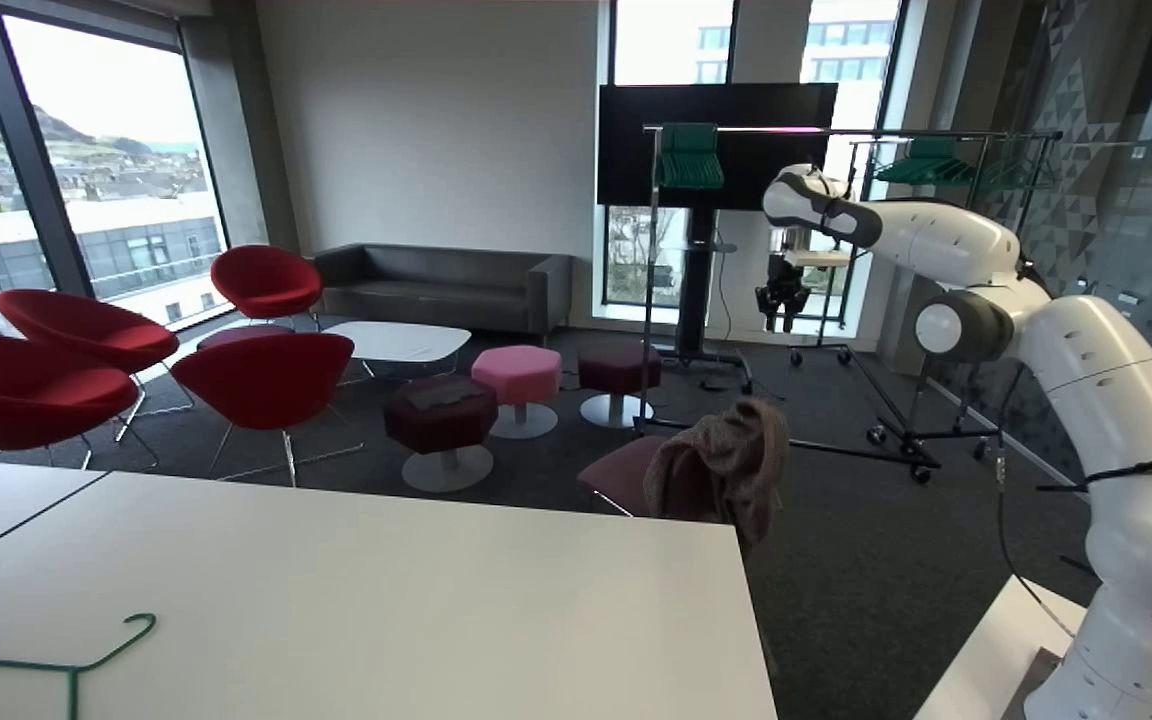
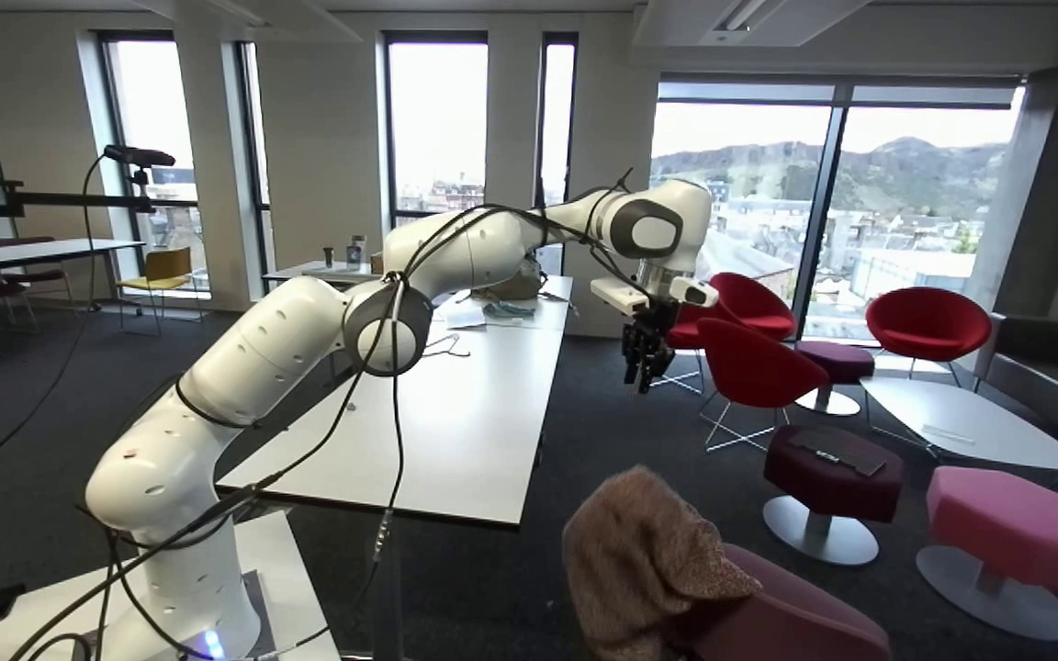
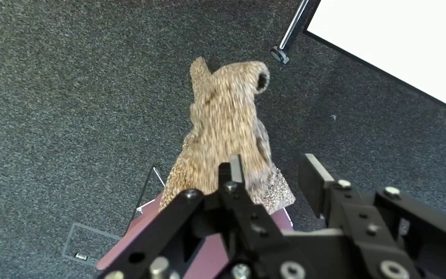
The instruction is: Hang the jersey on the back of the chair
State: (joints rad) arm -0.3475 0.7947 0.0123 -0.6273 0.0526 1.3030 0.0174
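Observation:
The jersey is a brownish knit draped over the back of the maroon chair. In an exterior view the jersey covers the top of the chair back and hangs down behind it, with the chair seat bare. My gripper is raised well above the jersey and apart from it; it also shows in an exterior view. In the wrist view the gripper is open with nothing between its fingers. Below it lie the jersey and part of the chair, partly hidden by the fingers.
A white table stands beside the chair, with a green hanger on it. A clothes rail with green hangers stands behind the arm. Pink and maroon stools stand near the chair. Red lounge chairs are farther off.

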